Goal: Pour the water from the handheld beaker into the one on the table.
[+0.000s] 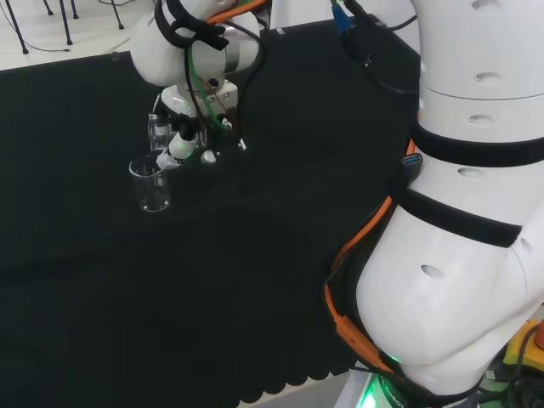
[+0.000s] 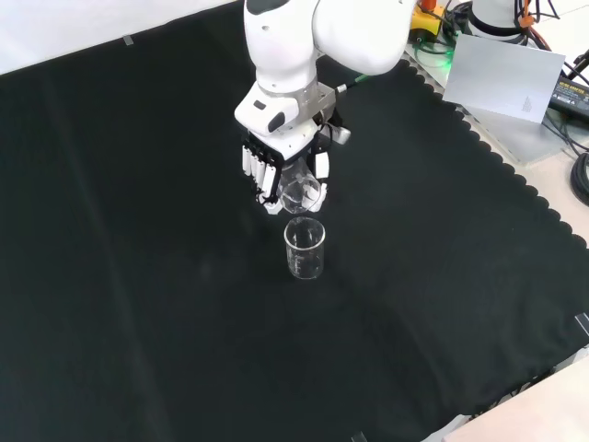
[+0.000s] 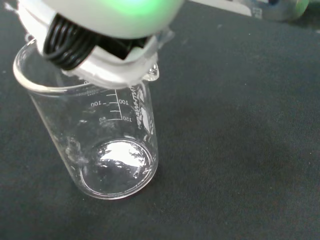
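A clear glass beaker (image 2: 305,249) with printed graduations stands upright on the black cloth (image 2: 138,276). It is also plain in the head view (image 1: 150,184) and fills the wrist view (image 3: 100,145), where its bottom glints as if wet. Just above and behind it in the front view, my hand (image 2: 276,161) has its fingers curled around a second clear beaker (image 2: 300,191), which looks tilted toward the standing one. In the head view the hand (image 1: 183,136) hangs just above and right of the standing beaker, with the held beaker (image 1: 157,129) on its left side. A blurred part of the hand (image 3: 100,35) overlaps the standing beaker's rim.
The arm's own white links (image 1: 467,212) with an orange cable stand at the head view's right. A grey sheet (image 2: 502,78) and cables lie beyond the cloth's scalloped edge (image 2: 515,175) at the front view's upper right.
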